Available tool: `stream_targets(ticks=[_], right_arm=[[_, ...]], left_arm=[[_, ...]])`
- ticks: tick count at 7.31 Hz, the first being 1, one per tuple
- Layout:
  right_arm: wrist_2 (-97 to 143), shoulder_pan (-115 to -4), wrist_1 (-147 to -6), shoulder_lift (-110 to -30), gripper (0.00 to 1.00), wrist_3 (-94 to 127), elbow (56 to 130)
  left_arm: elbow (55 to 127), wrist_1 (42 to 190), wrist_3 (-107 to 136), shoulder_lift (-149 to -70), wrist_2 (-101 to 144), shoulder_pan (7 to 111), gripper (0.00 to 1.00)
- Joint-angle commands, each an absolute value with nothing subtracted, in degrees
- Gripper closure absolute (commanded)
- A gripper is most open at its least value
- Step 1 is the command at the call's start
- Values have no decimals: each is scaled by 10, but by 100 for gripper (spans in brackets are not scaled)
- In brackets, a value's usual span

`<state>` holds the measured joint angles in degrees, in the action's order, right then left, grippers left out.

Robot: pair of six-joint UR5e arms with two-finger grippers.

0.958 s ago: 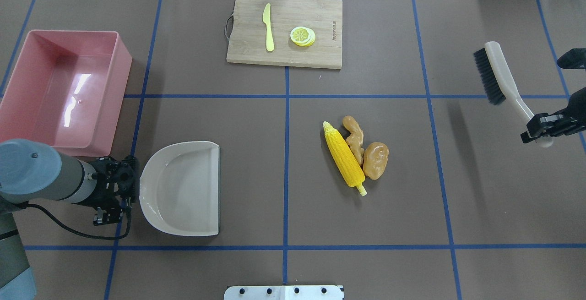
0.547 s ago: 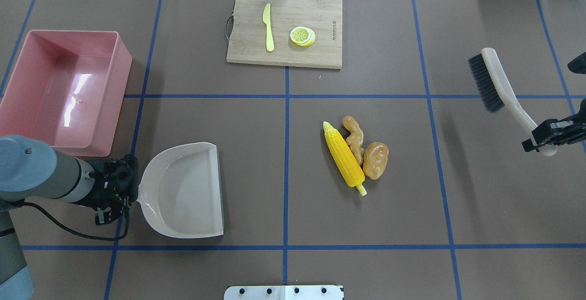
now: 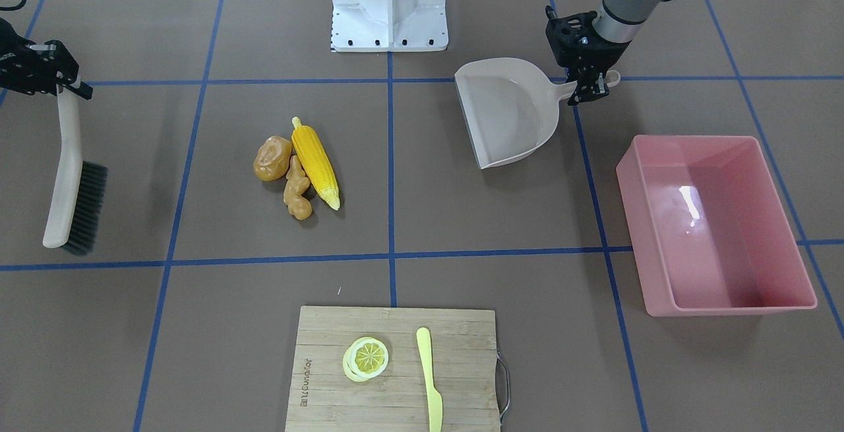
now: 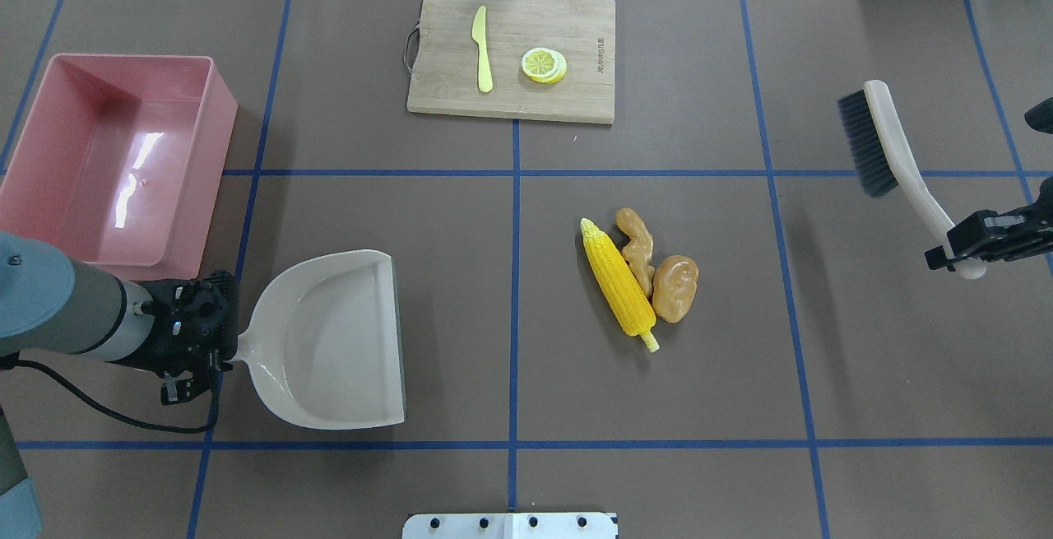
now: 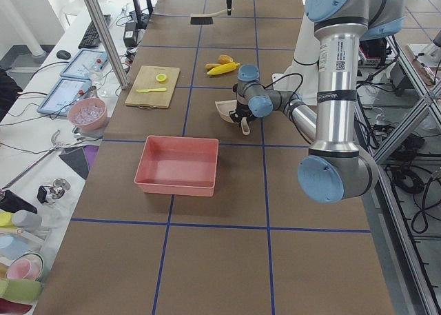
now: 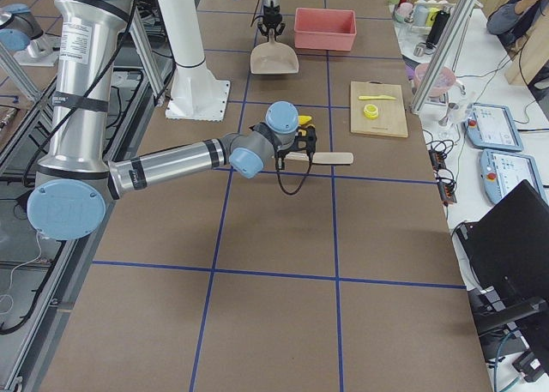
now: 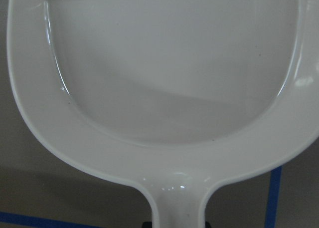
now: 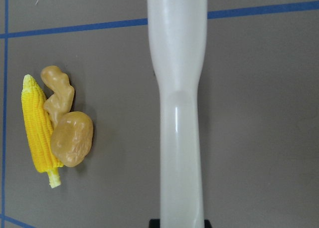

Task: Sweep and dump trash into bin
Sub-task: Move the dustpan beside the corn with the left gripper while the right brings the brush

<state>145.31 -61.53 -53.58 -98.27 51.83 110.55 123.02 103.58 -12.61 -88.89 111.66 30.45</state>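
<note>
Setting up the sweep: both tools are in hand and none of the trash is moving yet. Nearest the robot, the left gripper [image 4: 215,348] is clenching its jaws on the stub handle of a beige plastic dustpan [image 4: 329,341]. The dustpan's open mouth is facing the middle of the brown paper-covered worktop [image 4: 740,374]; whether its lip is touching the surface is unclear.

Near the centre, well apart from the dustpan, the trash is lying in a tight cluster. It is made up of a yellow toy corn cob [image 4: 617,288], a tan knobbly toy ginger root [image 4: 637,247] pressed against it, and a brown lumpy toy potato [image 4: 676,288] tucked in beside them.

Out at the robot's right, the right gripper [image 4: 954,253] is grasping the handle end of a long beige hand brush with black bristles [image 4: 897,152]. The brush is hanging above the surface, well apart from the trash.

The next move is probably calling for the dustpan's mouth to sit flat just beside the corn. The brush would then be coming down behind the potato and pushing everything across. The rounded toys may roll off line.

Farther out on the left, the large pink rectangular plastic bin [image 4: 220,152] is standing near the dustpan, holding no trash yet. At the far edge, a wooden cutting board [image 4: 576,78] is carrying a yellow plastic knife [image 4: 482,49] and a stack of lemon slices [image 4: 544,64], away from the sweeping path.
</note>
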Motion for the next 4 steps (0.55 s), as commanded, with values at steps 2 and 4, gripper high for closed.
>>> stream_targets(ticks=[2, 4], right_arm=[[1415, -513, -406, -898, 100, 684, 1047], [1346, -427, -354, -896, 100, 754, 1047]], left_arm=[[1217, 894, -146, -1014, 1112, 313, 100], [1166, 802, -175, -1117, 1110, 350, 100]])
